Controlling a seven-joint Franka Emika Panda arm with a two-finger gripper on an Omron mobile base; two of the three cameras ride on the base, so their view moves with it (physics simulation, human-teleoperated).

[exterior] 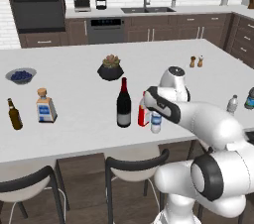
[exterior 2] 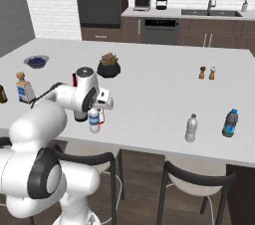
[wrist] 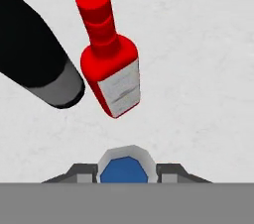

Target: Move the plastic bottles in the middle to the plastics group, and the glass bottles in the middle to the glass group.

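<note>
A small clear plastic bottle [exterior: 156, 122] [exterior 2: 94, 120] with a blue cap [wrist: 123, 169] stands upright near the counter's front edge. My gripper [wrist: 123, 172] [exterior 2: 96, 111] comes down over it from above, shut on the plastic bottle just below the cap. Right beside it are the glass bottles: a slim red bottle [exterior: 143, 114] [wrist: 109, 64] and a tall dark wine bottle [exterior: 123, 104] [wrist: 37, 54]. The plastics group, a clear bottle [exterior 2: 191, 128] and a dark blue-green bottle [exterior 2: 229, 123], stands far right. The glass group, a brown beer bottle [exterior: 14, 114] and a square corked bottle [exterior: 45, 105], stands far left.
A dark bowl with a plant [exterior: 110, 68] sits behind the middle bottles. A bowl of blueberries [exterior: 21, 75] is at the back left. Salt and pepper shakers [exterior: 196, 61] stand at the back right. Stools [exterior: 134, 166] are tucked under the counter's front edge.
</note>
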